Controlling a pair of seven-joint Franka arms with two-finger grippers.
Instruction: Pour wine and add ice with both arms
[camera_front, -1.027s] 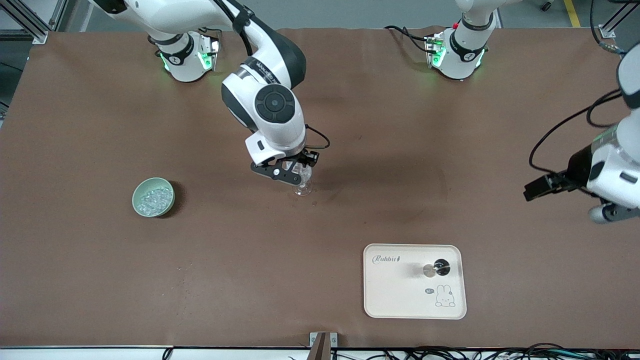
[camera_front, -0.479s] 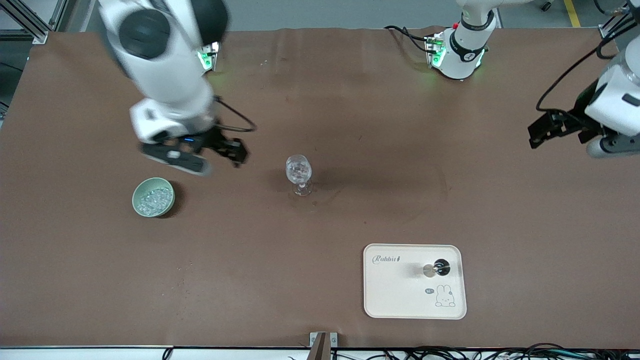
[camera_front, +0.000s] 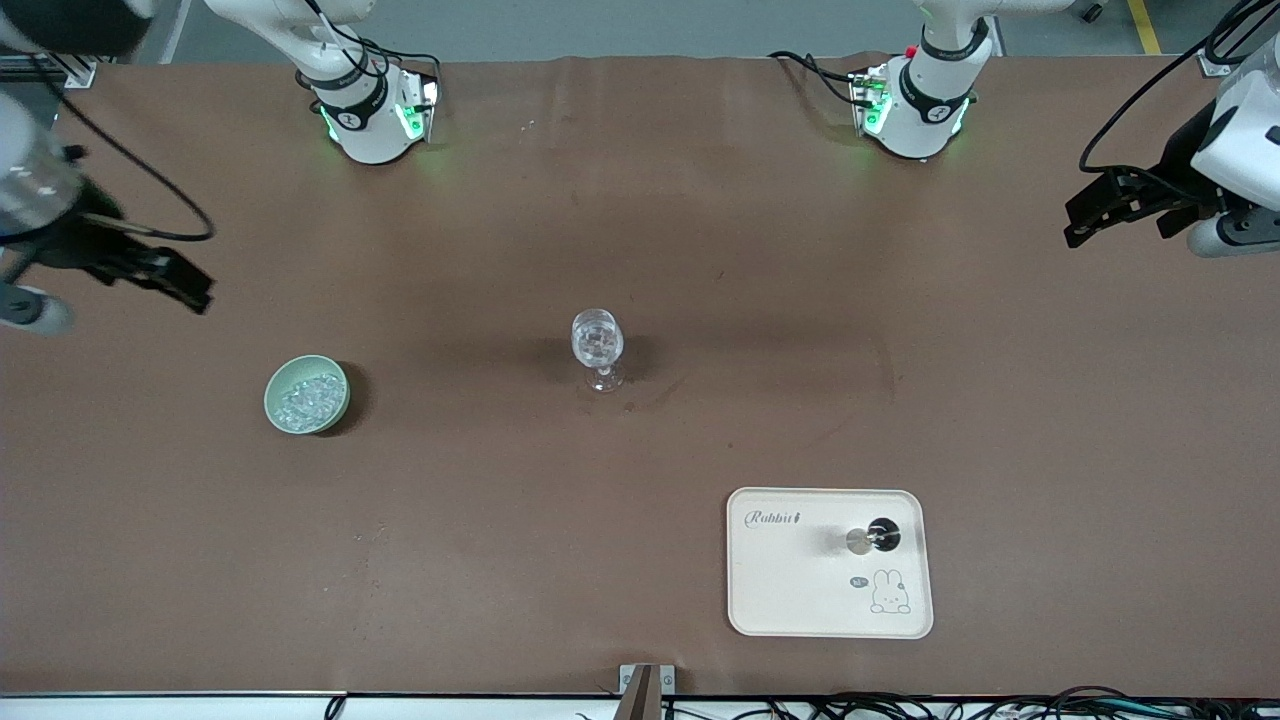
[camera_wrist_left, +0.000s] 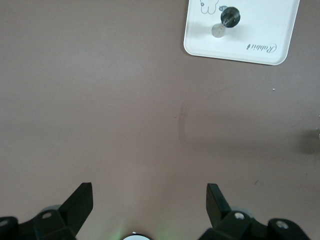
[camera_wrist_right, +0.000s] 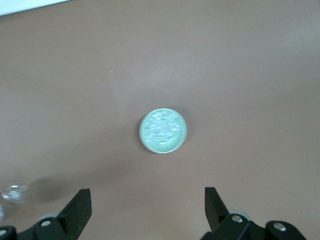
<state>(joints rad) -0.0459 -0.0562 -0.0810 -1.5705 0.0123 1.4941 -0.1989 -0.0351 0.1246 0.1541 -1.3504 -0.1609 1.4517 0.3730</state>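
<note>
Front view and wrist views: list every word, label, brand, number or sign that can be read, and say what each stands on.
"Rabbit": cursive word printed on the cream rectangular tray, near one corner; it also shows in the left wrist view.
Small oval badge beside the rabbit drawing on that tray: too small to read.
Small marks on the bands round the two white arm bases: too small to read.
Nothing else bears text.

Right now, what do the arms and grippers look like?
Both arms are glossy white with black joint bands; the bases glow green. Loose black cables loop to each wrist. The left gripper and the right gripper are small, black, with two wedge-shaped fingers.
</note>
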